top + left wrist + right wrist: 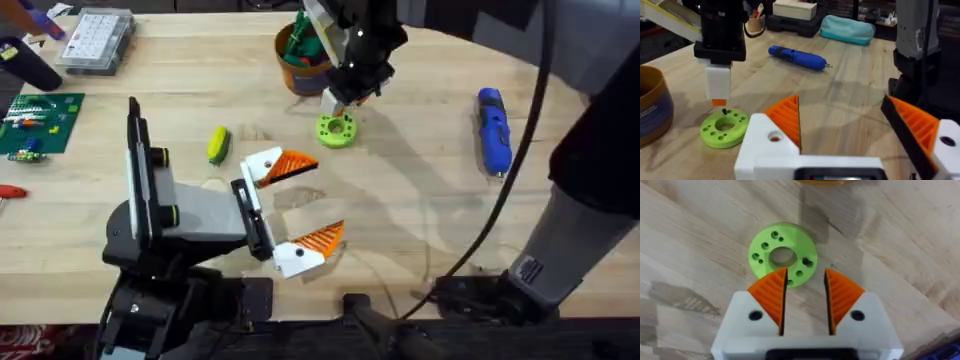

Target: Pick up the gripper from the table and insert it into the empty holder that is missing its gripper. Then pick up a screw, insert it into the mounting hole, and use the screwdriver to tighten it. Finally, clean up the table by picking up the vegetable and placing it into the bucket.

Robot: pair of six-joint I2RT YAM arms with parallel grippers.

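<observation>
The lime-green holder lies flat on the table below the bucket. My right gripper hangs just over the disc's edge, its orange pads a narrow gap apart with nothing between them. A small dark screw seems to stand in one of the disc's holes. The yellow and green vegetable lies left of the disc. The blue screwdriver lies at the right. My left gripper stands wide open near the front. The loose gripper part is out of view.
A clear parts box and a green circuit board sit at the far left. A teal pouch lies beyond the screwdriver. Green items fill the bucket. The right arm's cable crosses the table's right half.
</observation>
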